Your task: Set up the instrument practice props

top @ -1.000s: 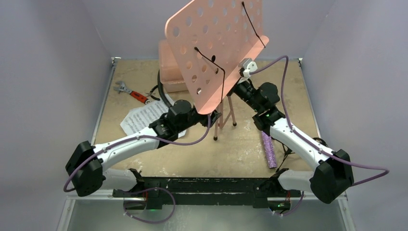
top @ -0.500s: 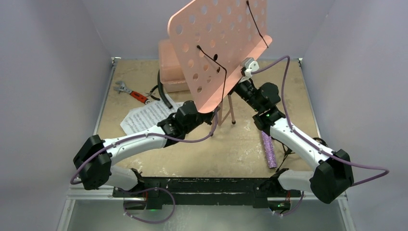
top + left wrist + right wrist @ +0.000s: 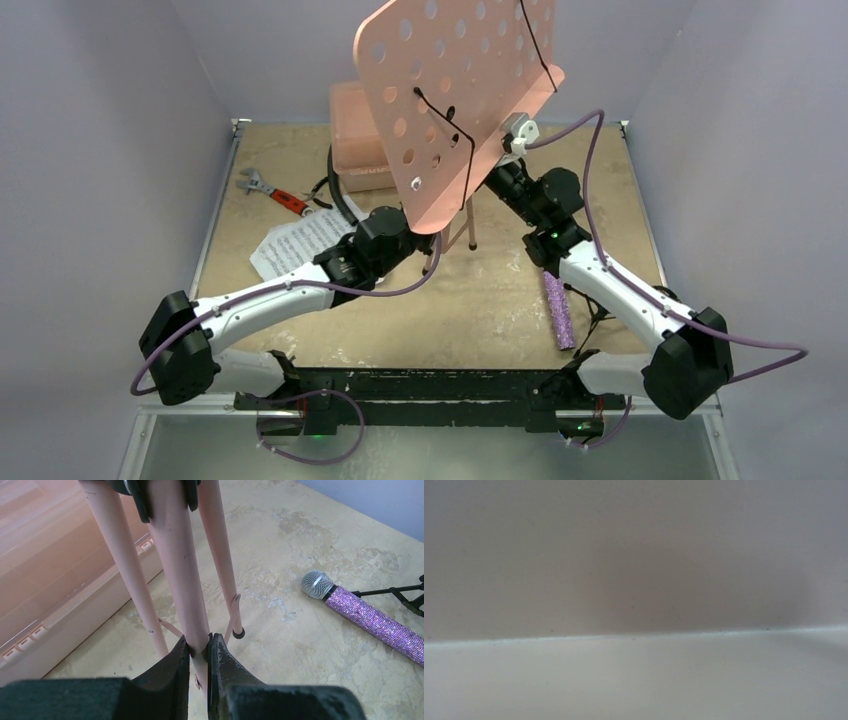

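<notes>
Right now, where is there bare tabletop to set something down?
Bare: near centre, between left arm and purple microphone, in front of the pink music stand. Crowded: far left, with wrench, sheet music, pink box.

music stand [image 3: 440, 150] — top cropped, right tool hidden

Each arm pairs glossy white shells with chunky matt-black joint housings, the left arm [image 3: 265, 300] and the right arm [image 3: 620, 290] alike. A thin purple cable [image 3: 380, 293] trails loosely along each one. A small green light [image 3: 547, 238] glows on a black housing of the right arm, and a white camera bracket [image 3: 517, 135] caps its wrist. Both bases sit on a scuffed black rail [image 3: 420, 385]. The left tool [image 3: 199, 652] has black fingers [image 3: 172, 665] — dull, grainy, tapering to narrow tips.
</notes>
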